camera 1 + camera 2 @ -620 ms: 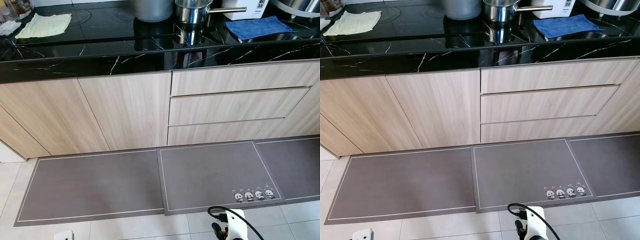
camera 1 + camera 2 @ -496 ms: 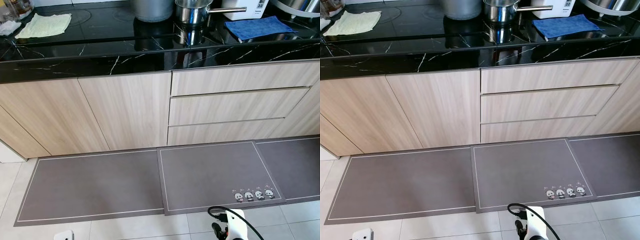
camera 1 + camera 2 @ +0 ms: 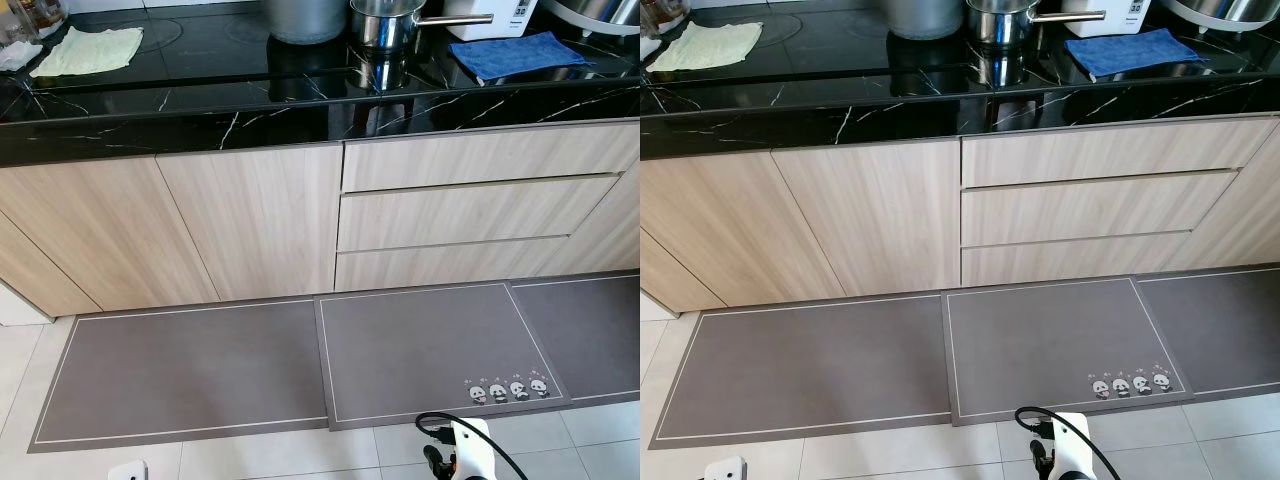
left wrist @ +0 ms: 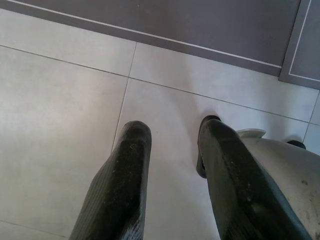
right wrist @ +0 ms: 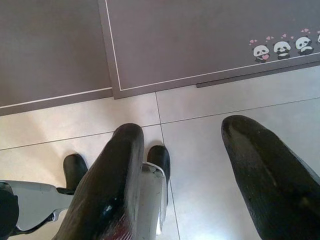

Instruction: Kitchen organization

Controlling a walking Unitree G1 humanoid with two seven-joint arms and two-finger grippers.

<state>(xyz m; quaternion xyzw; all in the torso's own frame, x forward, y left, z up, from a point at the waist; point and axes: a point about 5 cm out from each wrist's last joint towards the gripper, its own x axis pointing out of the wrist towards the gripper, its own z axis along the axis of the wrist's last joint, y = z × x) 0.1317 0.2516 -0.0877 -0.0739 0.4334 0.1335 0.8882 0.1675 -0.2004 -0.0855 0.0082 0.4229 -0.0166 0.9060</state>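
Head views show a saucepan (image 3: 385, 22) and blue cloth (image 3: 518, 52) on the bench; wrist views show the left gripper (image 4: 170, 137) and right gripper (image 5: 192, 137), fingers parted and empty, over floor tiles (image 4: 60, 110).

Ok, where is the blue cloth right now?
The blue cloth lies flat on the black countertop at the robot's far right in the eye views, just right of the steel saucepan, above the drawers.

the two head eyes look forward and steeply down from standing height at the black marble counter (image 3: 250, 110), the wood cabinets (image 3: 250, 220) and the grey floor mats (image 3: 1040, 340), sharing nearly the same scene with a slight sideways offset. each wrist camera points down along its fingers, close above the pale floor tiles (image 4: 60, 100), and the right wrist view shares the panda mat (image 5: 210, 40) with the head views.
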